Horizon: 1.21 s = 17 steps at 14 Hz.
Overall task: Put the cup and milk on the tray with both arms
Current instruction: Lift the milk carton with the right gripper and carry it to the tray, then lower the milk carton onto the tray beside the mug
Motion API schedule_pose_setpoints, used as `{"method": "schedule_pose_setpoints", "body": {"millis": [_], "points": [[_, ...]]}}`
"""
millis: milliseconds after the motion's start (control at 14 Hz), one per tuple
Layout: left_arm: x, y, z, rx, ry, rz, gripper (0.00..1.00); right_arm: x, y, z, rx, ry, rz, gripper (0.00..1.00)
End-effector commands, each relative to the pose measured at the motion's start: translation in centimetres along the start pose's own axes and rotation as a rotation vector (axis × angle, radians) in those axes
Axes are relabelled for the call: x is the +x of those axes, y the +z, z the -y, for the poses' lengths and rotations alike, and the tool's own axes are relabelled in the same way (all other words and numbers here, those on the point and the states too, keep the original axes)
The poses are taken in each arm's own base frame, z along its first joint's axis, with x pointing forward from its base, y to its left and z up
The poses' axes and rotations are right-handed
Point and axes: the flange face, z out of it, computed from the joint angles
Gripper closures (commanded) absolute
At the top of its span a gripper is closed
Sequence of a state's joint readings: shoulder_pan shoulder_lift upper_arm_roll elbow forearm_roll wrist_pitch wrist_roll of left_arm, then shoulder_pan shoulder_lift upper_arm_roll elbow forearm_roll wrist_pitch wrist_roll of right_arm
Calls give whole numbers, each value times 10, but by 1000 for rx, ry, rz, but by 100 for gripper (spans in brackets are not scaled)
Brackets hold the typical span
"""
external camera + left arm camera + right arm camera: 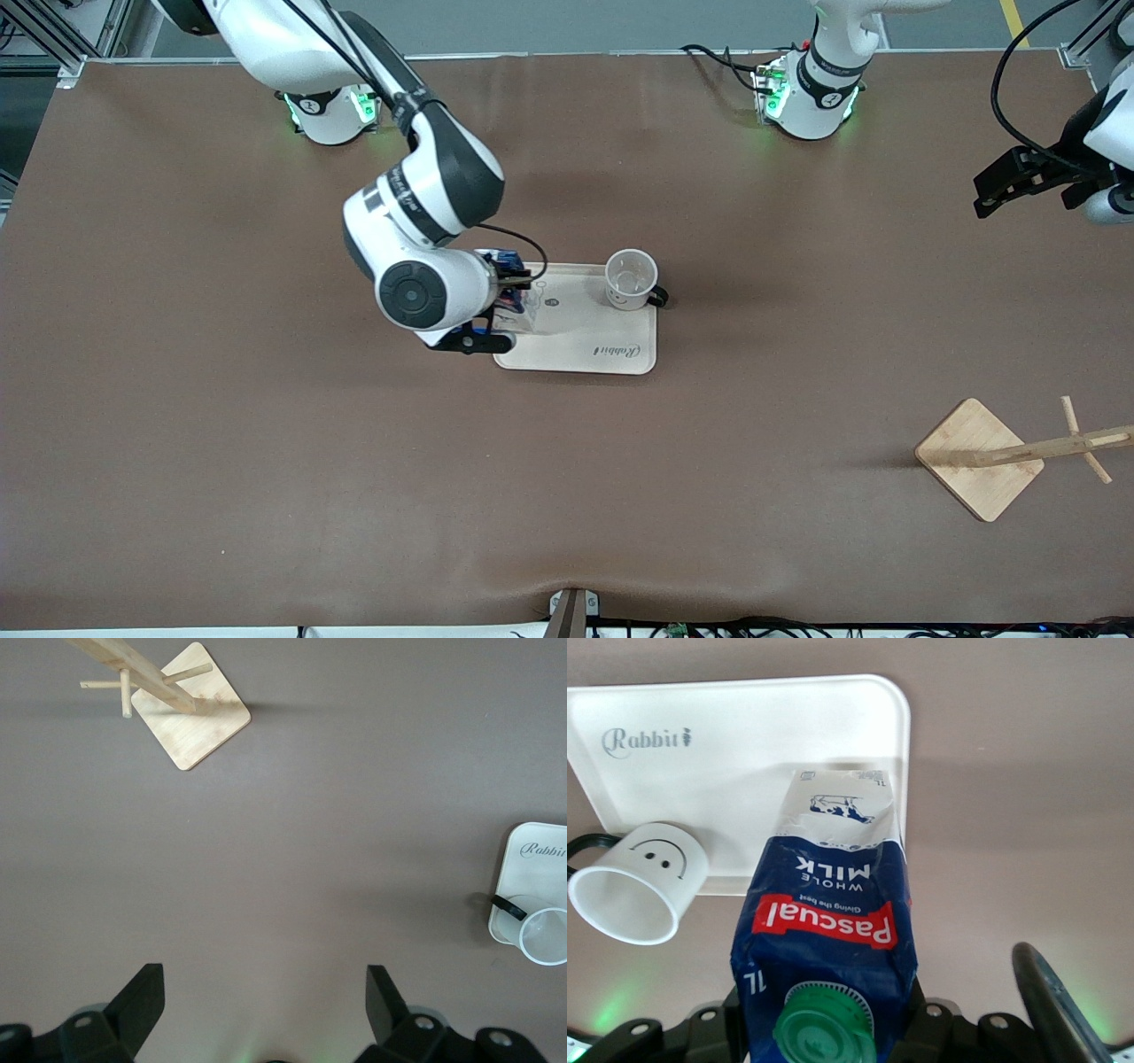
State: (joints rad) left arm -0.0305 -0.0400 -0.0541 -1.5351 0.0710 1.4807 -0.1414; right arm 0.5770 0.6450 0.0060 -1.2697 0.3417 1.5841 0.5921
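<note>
My right gripper (pixel 507 297) is shut on the milk (pixel 826 904), a blue carton with a green cap, gripped by its upper sides. In the front view the right wrist hides most of the milk (pixel 508 263). The carton stands upright over the beige tray (pixel 585 341), at the end toward the right arm; I cannot tell whether its base touches. The white smiley cup (pixel 630 279) stands upright on the tray's corner toward the left arm's end, its black handle over the rim. My left gripper (pixel 264 1001) waits open and empty, high over the left arm's end of the table.
A wooden stand with a square base (pixel 979 456) and slanted pegged pole sits toward the left arm's end, nearer the front camera. Bare brown tabletop (pixel 354 478) surrounds the tray. Cables run along the table edge by the left arm's base (pixel 806 97).
</note>
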Motion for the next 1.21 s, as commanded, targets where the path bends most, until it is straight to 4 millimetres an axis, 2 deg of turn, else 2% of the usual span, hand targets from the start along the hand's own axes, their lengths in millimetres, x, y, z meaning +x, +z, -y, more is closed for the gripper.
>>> {"method": "schedule_pose_setpoints", "body": {"millis": [0, 214, 429, 500, 643, 786, 1143], "points": [[0, -1, 1, -11, 1, -7, 0, 1, 6, 12, 10, 16, 8, 82], [0, -2, 1, -11, -4, -8, 0, 8, 21, 11, -7, 19, 26, 74], [2, -1, -2, -13, -10, -10, 0, 7, 35, 26, -4, 7, -3, 69], [2, 0, -2, -13, -10, -8, 0, 8, 40, 27, -8, 10, -4, 60], [2, -1, -1, -13, -11, -10, 0, 10, 43, 30, -5, 11, -19, 26], [1, -1, 0, -13, -11, -9, 0, 12, 42, 29, -6, 10, -35, 22], [1, -2, 1, -13, -1, -11, 0, 11, 46, 30, -22, 7, -38, 21]]}}
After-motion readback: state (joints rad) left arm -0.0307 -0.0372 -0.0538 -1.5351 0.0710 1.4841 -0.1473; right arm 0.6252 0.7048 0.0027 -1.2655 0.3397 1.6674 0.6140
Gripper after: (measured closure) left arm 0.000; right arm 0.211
